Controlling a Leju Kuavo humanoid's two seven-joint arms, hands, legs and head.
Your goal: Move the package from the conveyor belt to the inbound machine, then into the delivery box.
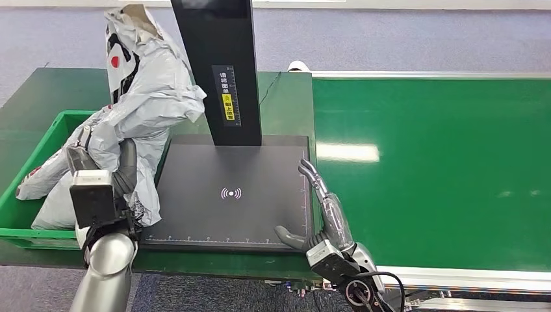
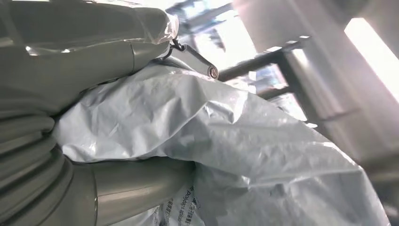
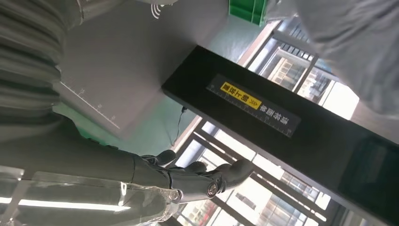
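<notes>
Head view looks down; only the close right wrist view shares its black post point(image 1: 217, 71).

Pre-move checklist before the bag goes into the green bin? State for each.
1. Left hand holds the grey bag: ok, thumb and fingers wrap it in the left wrist view.
2. Bag off the scanner plate: ok, lifted, lower edge hangs at the plate's left edge.
3. Bag over the green bin: ok, mostly above it.
4. Room in the bin: cannot tell, another bag already lies inside.
5. Right hand out of the way: ok, open at the plate's right edge.
6. Scanner post clearance: cannot tell, bag close beside it.
</notes>
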